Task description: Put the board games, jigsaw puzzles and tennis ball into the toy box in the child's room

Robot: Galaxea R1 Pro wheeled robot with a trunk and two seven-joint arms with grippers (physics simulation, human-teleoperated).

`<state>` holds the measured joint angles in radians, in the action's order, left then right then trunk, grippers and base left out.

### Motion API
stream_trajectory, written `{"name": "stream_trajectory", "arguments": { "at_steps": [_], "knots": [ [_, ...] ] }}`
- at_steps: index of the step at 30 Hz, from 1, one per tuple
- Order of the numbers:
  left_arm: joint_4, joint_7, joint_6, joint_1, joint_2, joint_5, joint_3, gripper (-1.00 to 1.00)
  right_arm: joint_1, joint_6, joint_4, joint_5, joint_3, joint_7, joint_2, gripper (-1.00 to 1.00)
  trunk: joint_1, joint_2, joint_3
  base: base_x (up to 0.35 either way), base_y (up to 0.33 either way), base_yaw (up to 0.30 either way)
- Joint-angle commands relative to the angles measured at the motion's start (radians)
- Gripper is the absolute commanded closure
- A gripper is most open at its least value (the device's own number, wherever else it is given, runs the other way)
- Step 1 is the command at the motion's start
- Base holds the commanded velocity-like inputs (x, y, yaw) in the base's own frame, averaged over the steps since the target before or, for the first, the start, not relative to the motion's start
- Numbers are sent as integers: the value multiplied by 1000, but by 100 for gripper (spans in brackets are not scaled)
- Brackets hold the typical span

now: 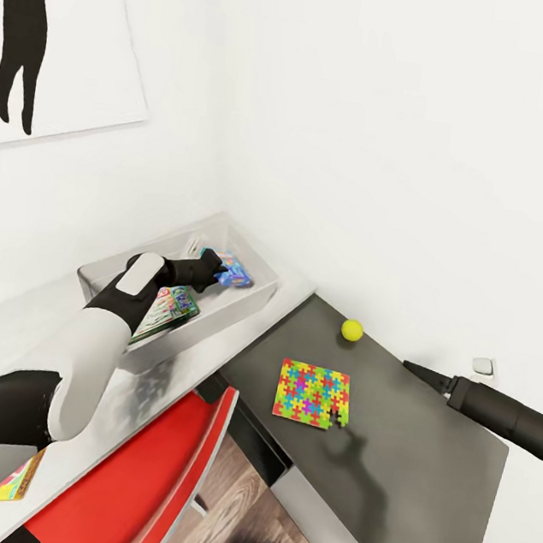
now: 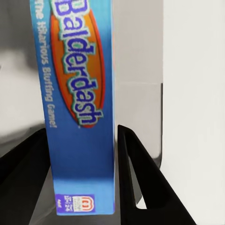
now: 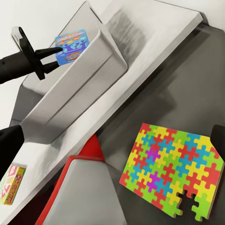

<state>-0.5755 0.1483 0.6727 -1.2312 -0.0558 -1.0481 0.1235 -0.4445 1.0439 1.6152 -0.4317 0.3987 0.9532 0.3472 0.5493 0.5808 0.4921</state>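
The desk [image 1: 388, 426] carries the toy box [image 1: 254, 299] on its light part, near the wall corner. In the box lies a green-edged board game [image 1: 167, 307]. The left gripper [image 1: 217, 268] is clamped on the blue Balderdash game [image 2: 77, 108] above the box; the left wrist view shows its title. On the dark wing lie one jigsaw puzzle [image 1: 313, 394] and the tennis ball [image 1: 351, 329]. The right gripper [image 1: 420, 371] holds nothing.

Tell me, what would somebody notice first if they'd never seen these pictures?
Probably the bright jigsaw puzzle, lying flat on the dark grey wing of the table, with the little yellow-green tennis ball beyond it nearer the wall. Next, the left pincer holding a blue Balderdash board game over the grey toy box in the corner. A red chair sits tucked under the table.
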Motion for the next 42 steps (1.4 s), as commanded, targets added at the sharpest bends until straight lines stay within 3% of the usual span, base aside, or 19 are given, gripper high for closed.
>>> {"name": "stream_trajectory", "arguments": {
  "at_steps": [1, 23, 42],
  "knots": [
    [-1, 10, 4, 0, 0, -12, 7, 100, 0, 3, 0, 4, 0, 6, 0, -100, 0, 1, 1, 0, 0, 0],
    [-1, 21, -37, 3, 10, -1, 12, 100, 16, 3, 0, 4, 3, 9, 0, -100, 0, 1, 3, 0, 0, 0],
    [0, 26, -69, -1, 11, 1, 12, 100, 19, 3, 0, 4, -2, 7, -5, -100, 0, 1, 29, 0, 0, 0]
  ]
}}
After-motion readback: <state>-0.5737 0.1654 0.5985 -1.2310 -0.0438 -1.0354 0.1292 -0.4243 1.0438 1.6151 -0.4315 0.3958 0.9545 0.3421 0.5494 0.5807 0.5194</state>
